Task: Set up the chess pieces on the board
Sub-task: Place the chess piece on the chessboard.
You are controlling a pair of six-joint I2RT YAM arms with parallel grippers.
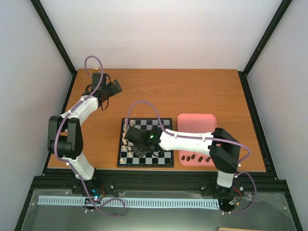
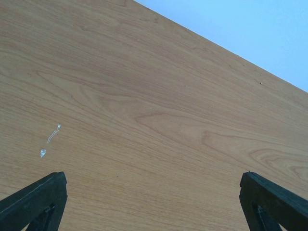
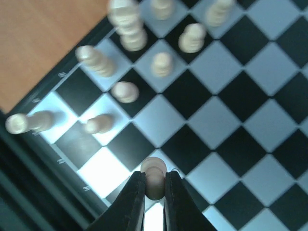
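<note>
The black and grey checkered board (image 1: 163, 157) lies near the table's front, with several cream chess pieces (image 1: 126, 135) standing along its left side. My right gripper (image 3: 155, 185) is shut on a cream pawn (image 3: 154, 174), holding it just above the board (image 3: 226, 120) near its left edge; in the top view that gripper (image 1: 133, 143) hovers over the left columns. Other cream pieces (image 3: 162, 63) stand upright beyond it. Several dark brown pieces (image 1: 195, 158) lie in the pink tray. My left gripper (image 1: 107, 98) is open over bare wood at the far left, its fingertips (image 2: 48, 192) wide apart.
The pink tray (image 1: 196, 122) sits right of the board, touching or nearly touching it. Bare wooden tabletop (image 2: 154, 115) lies under the left gripper. White walls and black frame posts (image 1: 53, 36) enclose the table.
</note>
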